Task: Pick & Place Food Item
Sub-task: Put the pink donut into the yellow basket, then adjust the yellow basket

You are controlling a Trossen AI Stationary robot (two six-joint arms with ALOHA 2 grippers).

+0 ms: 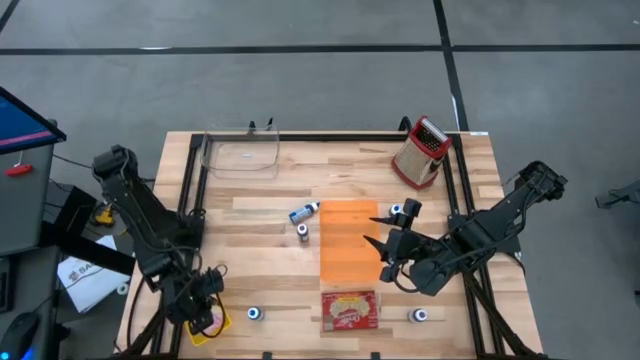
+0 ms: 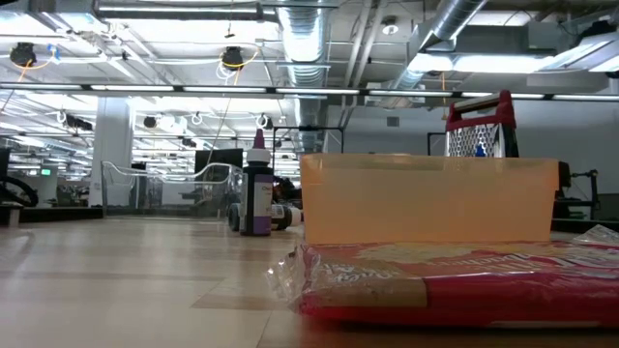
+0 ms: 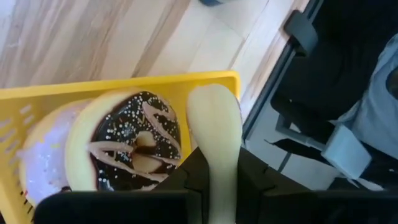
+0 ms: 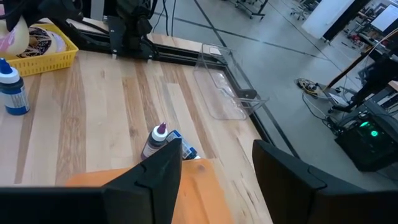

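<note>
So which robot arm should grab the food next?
Probably the left. Its gripper is already above the yellow basket, closed around a donut with pink icing. The right gripper hovers open over the orange tray.

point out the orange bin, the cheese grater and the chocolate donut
orange bin (image 1: pixel 349 240): high view, middle of its orange floor.
cheese grater (image 1: pixel 423 152): high view, on its metal grating face.
chocolate donut (image 3: pixel 134 140): left wrist view, on the sprinkled chocolate icing, inside the yellow basket (image 3: pixel 74 93).

High view: a tub (image 1: pixel 349 242) sits mid-table, a food packet (image 1: pixel 349 310) before it, two bottles (image 1: pixel 303 221) just left. A grater (image 1: pixel 419 152) stands far right, a clear tray (image 1: pixel 243 155) far left, a basket (image 1: pixel 212 322) near left.
</note>
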